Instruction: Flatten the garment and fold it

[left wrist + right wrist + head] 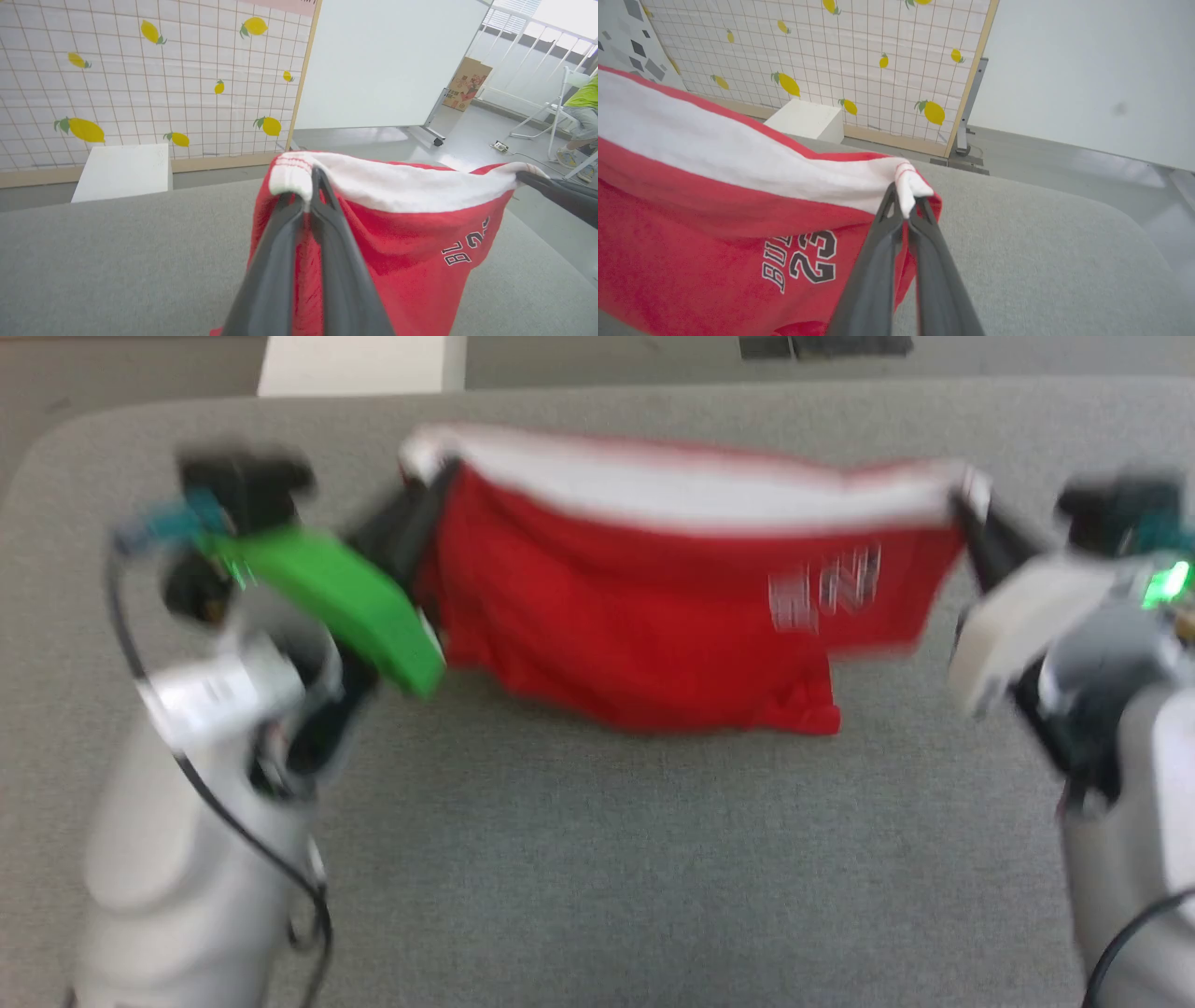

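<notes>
Your left pincer (309, 189) and your right pincer (905, 203) are each closed on one end of the white top edge of the shorts (644, 616), so the cloth hangs stretched between them, toward the far edge of the tabletop (597, 877), ready for laying flat.

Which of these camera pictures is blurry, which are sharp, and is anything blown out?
Head view: motion blur smears the garment and its print. Left wrist view: sharp; the window at upper right glares white. Right wrist view: sharp, the print readable, evenly lit.
</notes>
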